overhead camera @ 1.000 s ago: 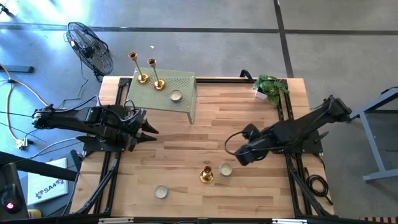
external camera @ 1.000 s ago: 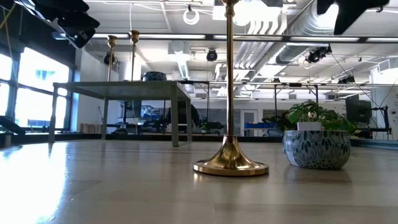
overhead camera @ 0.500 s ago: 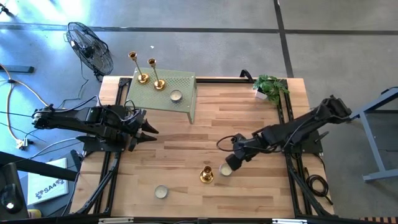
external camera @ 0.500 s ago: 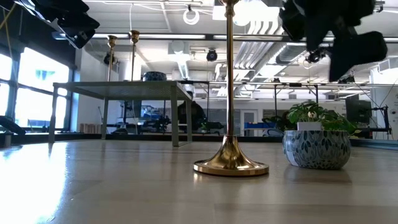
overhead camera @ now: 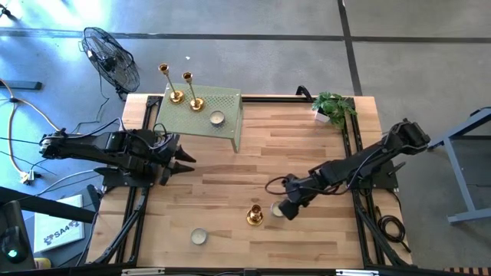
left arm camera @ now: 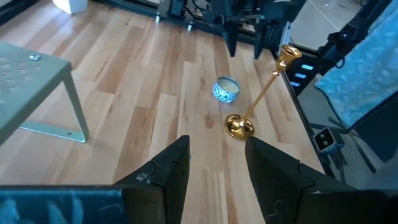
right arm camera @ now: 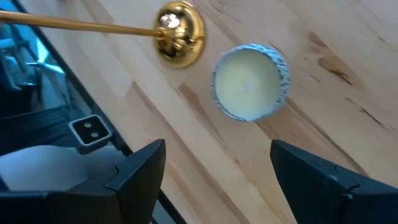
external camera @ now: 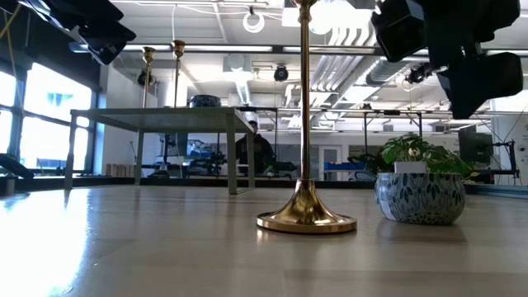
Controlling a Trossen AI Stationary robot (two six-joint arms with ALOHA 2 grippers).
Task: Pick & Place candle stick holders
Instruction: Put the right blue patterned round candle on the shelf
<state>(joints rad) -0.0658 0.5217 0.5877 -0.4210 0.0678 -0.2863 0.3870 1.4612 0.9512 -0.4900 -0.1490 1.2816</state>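
Note:
One gold candle stick holder [overhead camera: 255,215] stands upright on its round base [external camera: 306,221] near the table's front edge; it also shows in the right wrist view, candle stick holder [right arm camera: 179,32]. Two more candle stick holders [overhead camera: 176,84] [overhead camera: 192,93] stand on the green metal stand [overhead camera: 222,103] at the far left. My right gripper [overhead camera: 281,205] [right arm camera: 217,168] hangs open above the table just right of the front holder, tipped downward, over a small white candle cup [right arm camera: 250,81]. My left gripper [overhead camera: 181,158] [left arm camera: 217,168] waits open at the left edge.
A second candle cup [overhead camera: 199,236] sits near the front edge and a third [overhead camera: 217,118] on the green stand. A potted plant [overhead camera: 333,107] stands at the far right corner. Bare wood lies between the stand and the front holder.
My right gripper has come down and moved toward the table's left, nearer the front candle stick holder, tipping its fingers more steeply downward. Most of that move came early; it has nearly settled now. The holder and the cups have stayed where they were.

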